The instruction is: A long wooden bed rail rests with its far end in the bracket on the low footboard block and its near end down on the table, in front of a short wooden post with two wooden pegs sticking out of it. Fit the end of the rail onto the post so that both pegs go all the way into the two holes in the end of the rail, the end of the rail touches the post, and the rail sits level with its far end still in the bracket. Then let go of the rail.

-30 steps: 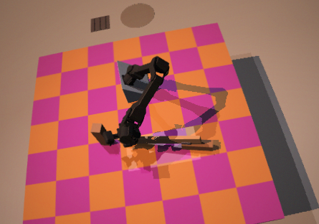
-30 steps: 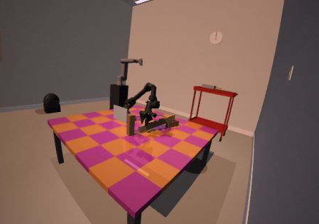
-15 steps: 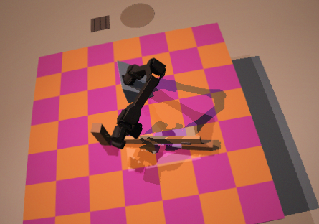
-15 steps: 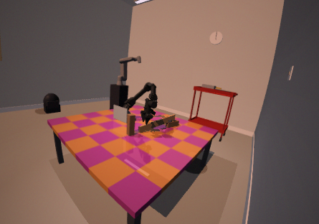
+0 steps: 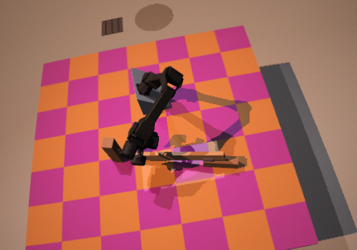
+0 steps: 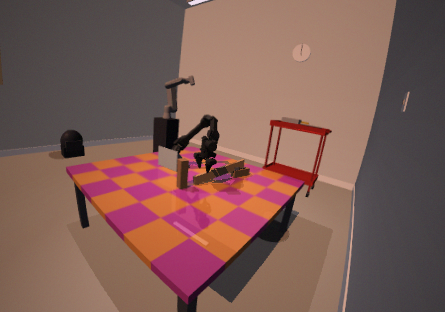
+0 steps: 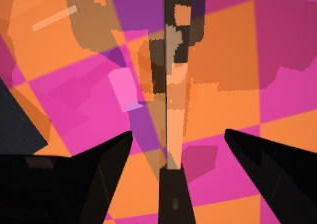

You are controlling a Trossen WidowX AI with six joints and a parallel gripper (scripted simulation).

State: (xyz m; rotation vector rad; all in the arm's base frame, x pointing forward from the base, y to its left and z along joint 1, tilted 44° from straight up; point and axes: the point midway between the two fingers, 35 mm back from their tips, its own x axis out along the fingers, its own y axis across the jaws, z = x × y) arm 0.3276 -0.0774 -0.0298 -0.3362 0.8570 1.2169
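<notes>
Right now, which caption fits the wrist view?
Open end effector above the rail, one finger on each side.
</notes>
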